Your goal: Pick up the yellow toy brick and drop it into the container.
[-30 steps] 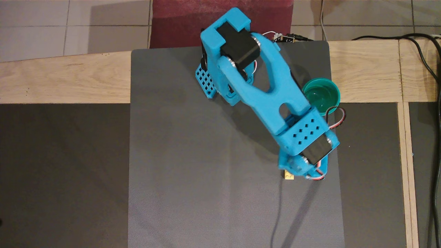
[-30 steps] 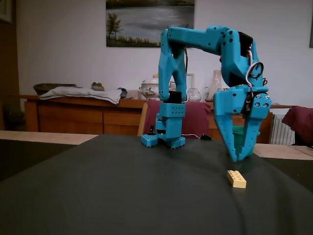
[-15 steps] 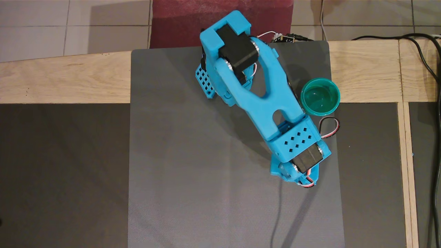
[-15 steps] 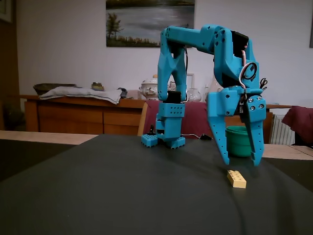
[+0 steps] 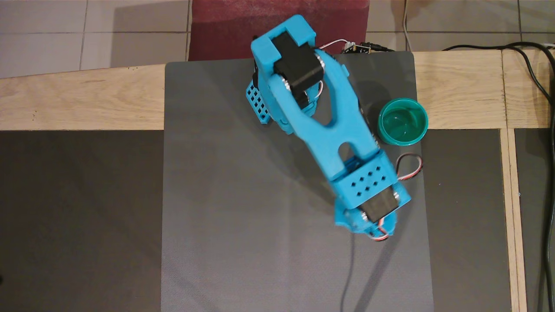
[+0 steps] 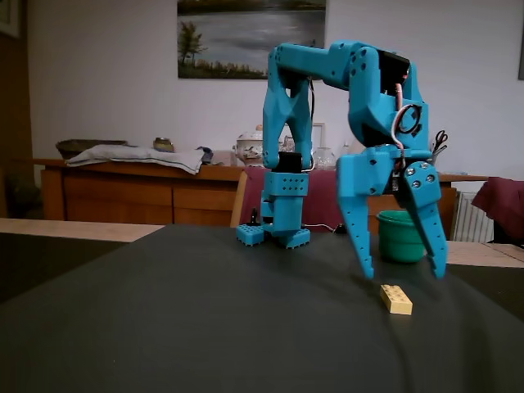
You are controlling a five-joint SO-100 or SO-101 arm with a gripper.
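Observation:
The yellow toy brick (image 6: 395, 299) lies flat on the dark mat in the fixed view; in the overhead view it is hidden under the arm. My blue gripper (image 6: 404, 274) points down, open and empty. Its two fingertips hang just above the mat, astride the brick and slightly behind it. The teal-green cup (image 5: 403, 121) stands upright at the mat's right edge, beside the arm's forearm (image 5: 334, 117); it also shows behind the gripper in the fixed view (image 6: 399, 237). The cup looks empty.
The arm's base (image 6: 278, 221) stands at the back of the grey mat (image 5: 243, 216). A looped servo cable (image 5: 409, 167) sticks out near the wrist. Black cables (image 5: 537, 78) run along the wooden table's right side.

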